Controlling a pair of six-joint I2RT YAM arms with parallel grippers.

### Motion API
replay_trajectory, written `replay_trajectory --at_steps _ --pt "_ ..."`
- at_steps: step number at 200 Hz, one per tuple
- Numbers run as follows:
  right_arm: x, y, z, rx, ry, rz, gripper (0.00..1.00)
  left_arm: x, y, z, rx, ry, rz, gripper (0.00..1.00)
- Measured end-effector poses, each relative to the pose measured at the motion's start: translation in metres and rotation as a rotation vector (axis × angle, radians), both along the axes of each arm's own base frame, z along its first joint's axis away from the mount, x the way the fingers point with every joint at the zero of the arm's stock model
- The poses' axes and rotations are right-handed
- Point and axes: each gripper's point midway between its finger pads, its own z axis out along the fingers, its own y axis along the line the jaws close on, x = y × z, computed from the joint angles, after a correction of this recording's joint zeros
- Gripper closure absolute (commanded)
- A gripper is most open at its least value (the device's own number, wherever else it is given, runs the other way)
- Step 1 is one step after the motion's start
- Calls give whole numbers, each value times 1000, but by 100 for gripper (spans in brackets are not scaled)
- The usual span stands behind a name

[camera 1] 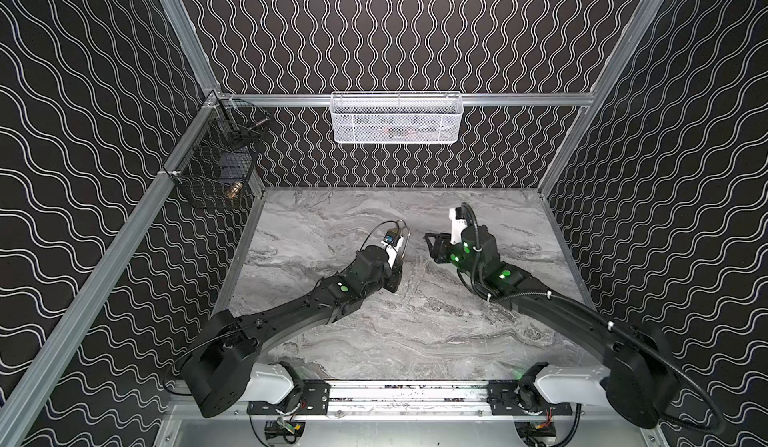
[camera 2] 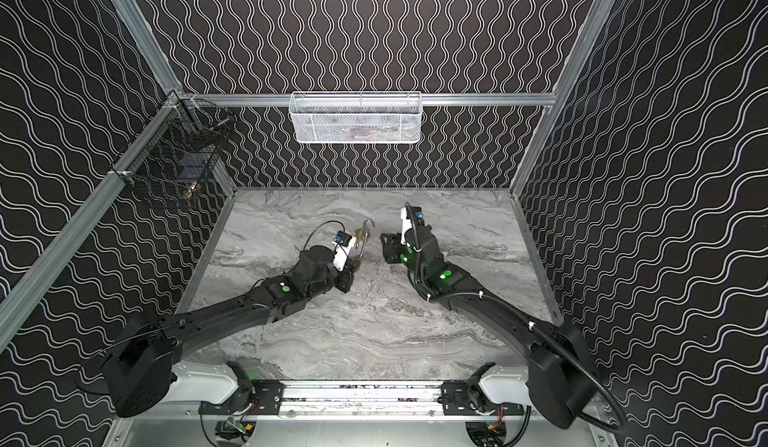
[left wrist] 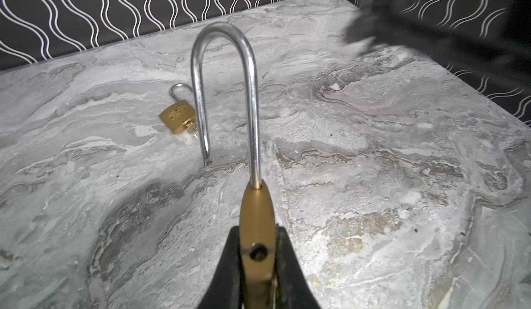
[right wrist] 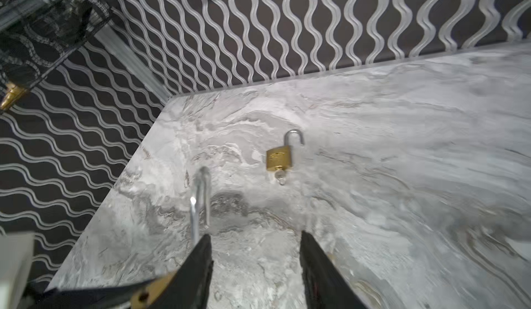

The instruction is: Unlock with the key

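My left gripper (left wrist: 258,230) is shut on the brass body of a long-shackle padlock (left wrist: 255,207). Its steel shackle (left wrist: 224,63) stands sprung out of the body, with the free leg hanging clear and the empty shackle hole facing the left wrist camera. Beyond it a small brass padlock (left wrist: 179,116) lies flat on the marble table (left wrist: 373,178), shackle open, with a silver key (right wrist: 280,177) in its keyhole. My right gripper (right wrist: 255,235) is open and empty, just right of the held shackle (camera 2: 365,233). It points towards the small padlock (right wrist: 278,156).
A white mesh basket (camera 1: 395,119) hangs on the back wall. A black wire basket (camera 1: 216,166) holding a brass item hangs on the left rail. Patterned walls close in the table on three sides. Both arms meet near the table's middle.
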Motion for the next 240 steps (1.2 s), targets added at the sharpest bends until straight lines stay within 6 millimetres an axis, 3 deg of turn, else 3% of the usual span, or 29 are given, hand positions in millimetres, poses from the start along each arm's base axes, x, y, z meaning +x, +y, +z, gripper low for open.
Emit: replay_trajectory --at_steps 20,39,61,96,141,184,240 --pt "-3 -23 -11 13 -9 -46 29 0 -2 -10 -110 61 -94 100" --pt "-4 -40 -43 47 27 -30 28 -6 -13 -8 -261 140 -196 100" --pt "-21 -32 -68 92 65 81 26 -19 -33 16 -437 166 -360 100" --pt "-30 -7 -46 182 -2 239 26 -21 -42 35 -581 189 -454 100" --pt "-34 4 -30 224 -47 310 25 -29 -44 45 -604 194 -503 100" --pt "-9 2 -27 206 -25 228 24 -37 -44 49 -607 197 -540 100" --pt "15 2 -26 137 25 140 31 -32 -36 42 -548 185 -472 100"
